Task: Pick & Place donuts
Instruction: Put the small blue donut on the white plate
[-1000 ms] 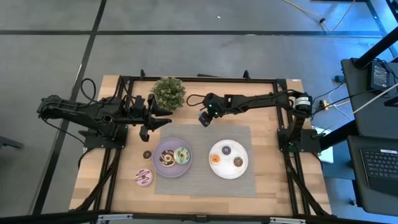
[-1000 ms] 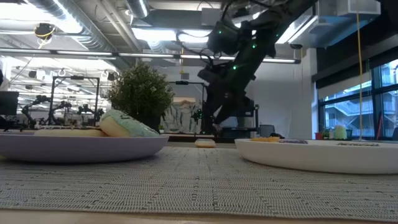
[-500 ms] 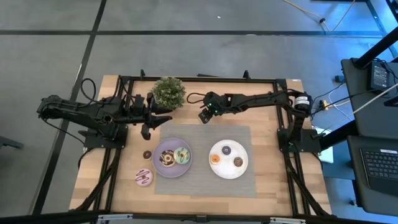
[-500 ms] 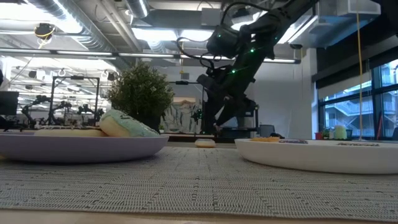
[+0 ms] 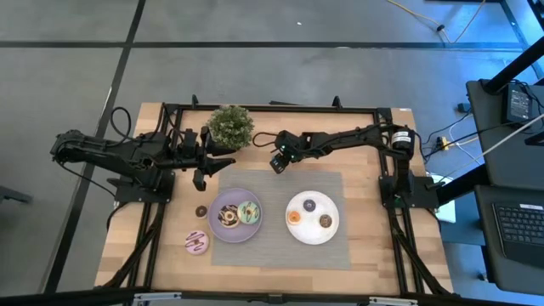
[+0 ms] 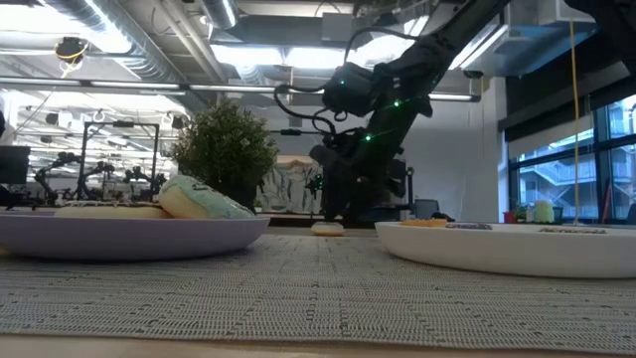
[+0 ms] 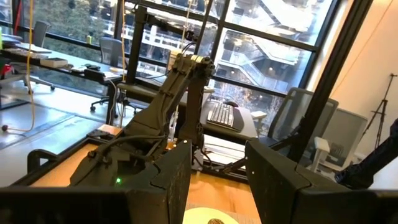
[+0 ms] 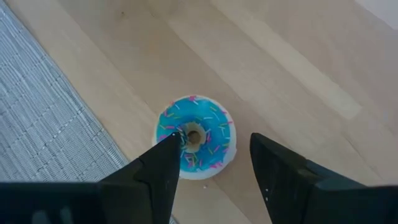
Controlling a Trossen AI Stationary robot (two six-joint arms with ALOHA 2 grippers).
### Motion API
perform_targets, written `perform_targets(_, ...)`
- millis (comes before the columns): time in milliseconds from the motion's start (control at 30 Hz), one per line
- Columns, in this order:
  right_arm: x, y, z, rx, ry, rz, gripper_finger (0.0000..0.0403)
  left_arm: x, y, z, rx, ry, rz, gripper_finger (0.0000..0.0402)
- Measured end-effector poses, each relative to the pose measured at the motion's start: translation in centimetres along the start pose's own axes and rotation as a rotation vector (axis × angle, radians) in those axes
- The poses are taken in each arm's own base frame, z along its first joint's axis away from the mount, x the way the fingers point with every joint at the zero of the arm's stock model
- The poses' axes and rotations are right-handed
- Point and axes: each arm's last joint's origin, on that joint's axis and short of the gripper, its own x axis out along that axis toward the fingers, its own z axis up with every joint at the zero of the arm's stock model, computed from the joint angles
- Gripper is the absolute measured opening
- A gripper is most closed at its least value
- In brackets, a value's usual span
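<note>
A wooden counter point(image 5: 365, 242) seen from above, with a grey mat point(image 5: 276, 246) at its centre. The right arm stretches from its base at 3 o'clock across toward 12 o'clock, bent down at the wrist, so the right end effector point(image 5: 278, 163) hangs just past the mat's far edge. Its wrist camera shows the two dark fingers point(image 8: 155, 171) spread apart, straddling a small blue donut point(image 8: 195, 135) with sprinkles that lies flat on the bare wood beside the mat; the fingers grip nothing. From counter height the end effector reaches down close to this donut point(image 6: 327, 228).

The left arm is held folded high at 9 o'clock, its left end effector point(image 5: 206, 164) pointing toward the centre beside a potted plant point(image 5: 229, 126) at 12 o'clock; its fingers stand apart and empty.

A lilac plate point(image 5: 223, 234) left of centre carries a chocolate-white donut point(image 5: 228, 216) and a green donut point(image 5: 249, 212). A white plate point(image 5: 314, 234) right of centre carries three tiny donuts point(image 5: 294, 217). A pink donut point(image 5: 197, 243) and a tiny brown donut point(image 5: 201, 211) sit at 7 to 8 o'clock
</note>
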Motion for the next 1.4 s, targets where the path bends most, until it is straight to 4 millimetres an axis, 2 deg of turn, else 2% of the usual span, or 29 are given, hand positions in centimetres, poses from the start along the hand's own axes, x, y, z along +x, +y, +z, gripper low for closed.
perform_targets(500,1.2,-0.1,-0.5,-0.003,0.030,-0.014,0.0189,0.0,0.0,0.0,0.000,0.000,0.003,0.0143)
perform_targets(867,1.3,-0.2,-0.6,-0.033,0.034,-0.016,0.0099,0.0,0.0,0.0,0.000,0.000,0.004,0.0143)
perform_targets(1000,1.3,-0.2,-0.6,-0.060,0.034,-0.019,0.0081,0.0,0.0,0.0,0.001,0.000,0.004,0.0143)
perform_targets(1200,-0.1,-0.2,-0.3,-0.113,0.033,-0.017,0.0073,0.0,0.0,0.0,0.000,-0.003,0.003,0.0143)
perform_targets(1400,-3.3,0.2,0.0,-0.173,0.047,-0.004,0.0073,0.0,0.0,0.1,-0.001,-0.006,0.002,0.0143)
